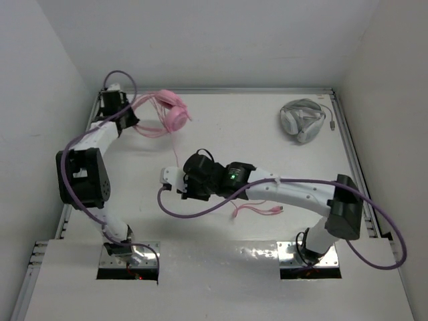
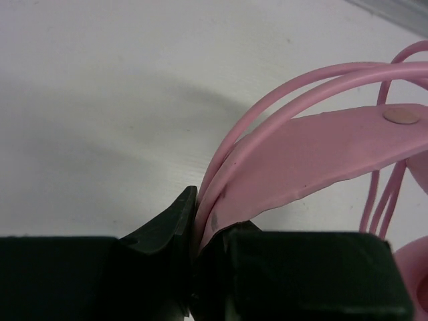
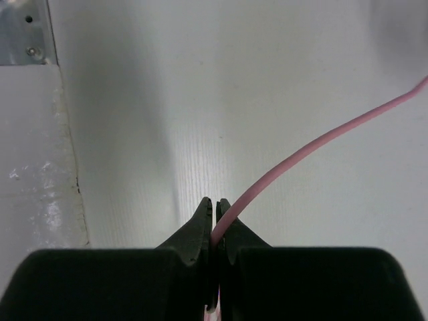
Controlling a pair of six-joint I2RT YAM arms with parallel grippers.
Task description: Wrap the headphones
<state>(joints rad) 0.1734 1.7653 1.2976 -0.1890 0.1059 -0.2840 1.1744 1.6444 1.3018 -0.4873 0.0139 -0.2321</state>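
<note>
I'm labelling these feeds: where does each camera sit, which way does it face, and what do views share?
Top external: above and behind the bases, looking down on the table; both arms show, left gripper on the pink headphones, right gripper on their cable.
Left wrist: on the left arm, looking along its fingers, shut on the headband.
Right wrist: on the right arm, looking along its fingers, pinching the cable.
Shared: top and right wrist show the cable.
</note>
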